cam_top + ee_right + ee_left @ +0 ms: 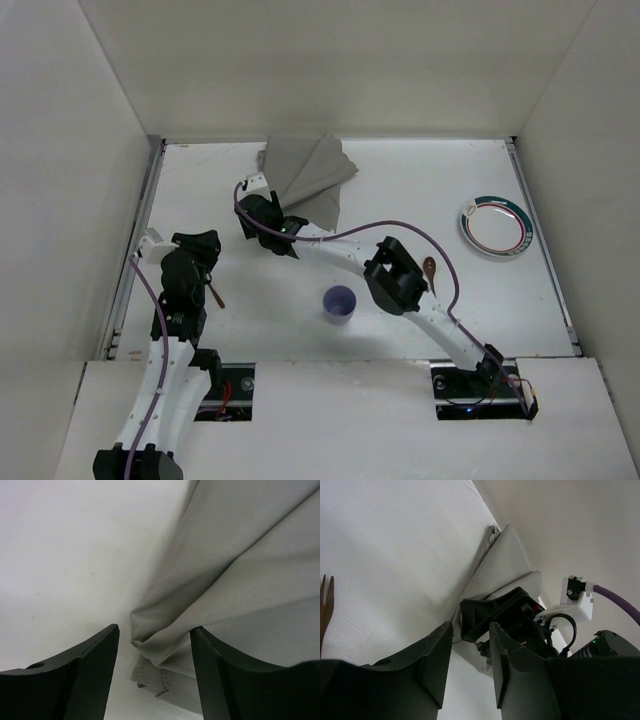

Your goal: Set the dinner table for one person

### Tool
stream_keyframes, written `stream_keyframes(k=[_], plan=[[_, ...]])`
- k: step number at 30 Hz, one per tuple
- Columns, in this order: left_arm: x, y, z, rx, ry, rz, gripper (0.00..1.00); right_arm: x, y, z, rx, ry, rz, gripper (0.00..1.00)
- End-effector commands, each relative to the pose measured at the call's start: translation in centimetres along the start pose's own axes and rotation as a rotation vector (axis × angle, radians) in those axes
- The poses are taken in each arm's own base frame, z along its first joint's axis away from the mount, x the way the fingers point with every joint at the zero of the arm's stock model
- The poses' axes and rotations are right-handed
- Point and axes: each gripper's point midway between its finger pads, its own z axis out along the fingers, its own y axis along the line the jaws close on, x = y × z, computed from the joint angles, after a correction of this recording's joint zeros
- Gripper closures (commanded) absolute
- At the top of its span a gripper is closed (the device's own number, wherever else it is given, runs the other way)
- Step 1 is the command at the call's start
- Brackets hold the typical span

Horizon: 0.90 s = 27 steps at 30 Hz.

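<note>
Spreading the mat: the right jaws stand apart over the near edge of the crumpled grey cloth mat (240, 580). A raised fold lies between them and a stitched corner just below, but neither pad seems to press the cloth, so nothing is clamped. The bench (430, 180), the surface to be set, lies directly beneath both pairs of jaws. To do the step well, the right jaws should probably descend until the fold sits deep between them. They should close near the corner rather than on the bunched middle, then draw the cloth low and flat, clear of the purple cup (340, 303). The left jaws are apart and empty, with the fork (325, 610) on the bench off to one side of them. Several things are hidden or unclear. The mat is folded over itself, so the number of layers between the right jaws cannot be told. What looks like a wooden spoon (430, 268) shows only partly beside the right arm's elbow. The plate (497, 226) sits well apart from both pairs of jaws.
</note>
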Motion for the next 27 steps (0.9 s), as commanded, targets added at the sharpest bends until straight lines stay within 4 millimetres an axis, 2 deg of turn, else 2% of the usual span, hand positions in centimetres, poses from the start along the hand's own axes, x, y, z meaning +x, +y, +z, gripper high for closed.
stream_keyframes(k=[1, 6, 8, 12, 16, 18, 22, 24, 27], plan=[[-0.3, -1.2, -0.3, 0.056, 0.001, -0.005, 0.67, -0.8, -0.6, 0.0, 0.037, -0.003, -0.012, 0.37], [-0.6, -1.1, -0.2, 0.049, -0.011, -0.012, 0.66, -0.2, -1.1, -0.6, 0.061, 0.032, -0.052, 0.25], [-0.7, -1.0, -0.1, 0.046, -0.012, -0.016, 0.66, -0.1, -1.0, -0.6, 0.062, 0.034, -0.057, 0.26], [-0.7, -0.5, 0.1, 0.024, -0.014, -0.02, 0.63, 0.2, -0.8, -0.2, 0.059, 0.042, -0.069, 0.42], [-0.7, 0.5, 0.5, -0.017, -0.012, -0.012, 0.6, 0.2, -0.8, -0.2, 0.064, 0.038, -0.038, 0.72], [-0.6, 1.0, 0.6, -0.032, -0.009, -0.014, 0.57, -1.2, -0.7, -0.7, 0.054, 0.004, -0.004, 0.81], [0.6, 1.3, 1.6, -0.066, 0.05, 0.05, 0.5, -6.7, -1.0, -2.9, 0.002, -0.13, 0.099, 0.85], [2.5, 1.1, 2.3, -0.075, 0.123, 0.107, 0.47, -9.6, -1.7, -4.3, -0.024, -0.197, 0.156, 0.86], [5.1, 0.7, 3.0, -0.078, 0.196, 0.146, 0.45, -12.6, -3.8, -6.7, -0.03, -0.263, 0.229, 0.86]])
